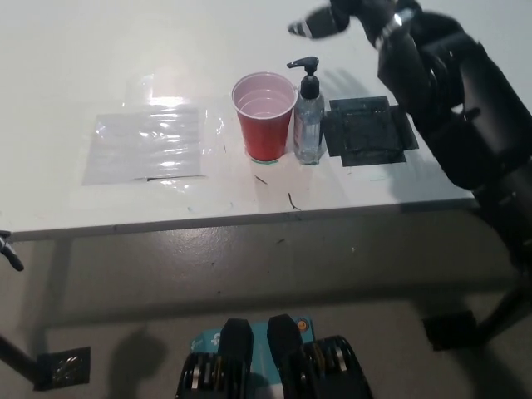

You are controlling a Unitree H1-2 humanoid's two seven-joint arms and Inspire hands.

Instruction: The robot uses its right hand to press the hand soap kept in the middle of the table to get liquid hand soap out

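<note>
Right hand (345, 18) hangs above the table (75, 75), at 1 o'clock from the soap (307, 120); finger state unclear; cup (264, 116) touches soap at 9 o'clock.

A wide white table (100, 50) with a smooth top carries four things. Near its front edge, to the left, a clear plastic sheet (150, 148) lies flat and shines under the light. In the middle stands a red plastic cup (264, 116), upright. Just beside it, on the right, stands a clear soap bottle with a black pump (308, 116). Further right, close to the bottle, a black square mat (366, 131) lies flat.
</note>
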